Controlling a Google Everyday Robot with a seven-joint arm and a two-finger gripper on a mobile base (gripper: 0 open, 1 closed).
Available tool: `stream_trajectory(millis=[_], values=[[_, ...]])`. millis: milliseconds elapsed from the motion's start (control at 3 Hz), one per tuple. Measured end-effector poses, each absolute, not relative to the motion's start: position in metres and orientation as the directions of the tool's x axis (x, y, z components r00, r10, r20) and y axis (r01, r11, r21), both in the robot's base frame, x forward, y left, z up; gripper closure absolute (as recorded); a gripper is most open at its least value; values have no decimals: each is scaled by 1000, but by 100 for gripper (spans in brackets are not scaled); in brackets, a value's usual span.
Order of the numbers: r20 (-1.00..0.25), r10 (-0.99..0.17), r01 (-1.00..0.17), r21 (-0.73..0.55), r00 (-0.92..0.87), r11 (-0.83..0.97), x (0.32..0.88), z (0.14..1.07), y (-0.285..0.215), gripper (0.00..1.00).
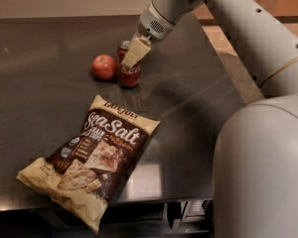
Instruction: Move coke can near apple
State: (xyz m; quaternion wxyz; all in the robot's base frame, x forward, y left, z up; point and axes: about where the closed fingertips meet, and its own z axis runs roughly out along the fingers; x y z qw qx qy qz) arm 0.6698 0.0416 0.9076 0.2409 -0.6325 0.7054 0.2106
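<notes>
- Can (pixel 130 76): upright on the far part of the table, just right of the apple (pixel 104 67). It is probably light, with thin, smooth metal walls (easily dented). It is best held across the middle of its side.
- Gripper (pixel 133 55): opening around the can's upper half, with one pale finger crossing its front.
- Apple: round, glossy and firm.
- Bag (pixel 92 155): crinkly, soft and flat, lying near-left.
- Table (pixel 39 48): dark, smooth and slightly reflective.

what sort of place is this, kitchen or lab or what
Probably an office break-room or kitchenette counter, though little of the room shows: a dark countertop carrying snacks, a sea salt chip bag, an apple and a coke can, which the robot's pincer opens around beside the apple.
</notes>
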Motion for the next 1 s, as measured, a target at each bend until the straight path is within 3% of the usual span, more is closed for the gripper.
stream_trajectory(millis=[667,1000], values=[[-609,-789,-994,-12,-77,106,671,902,46,13],[-609,-789,-995,-9,-77,104,672,900,49,0]])
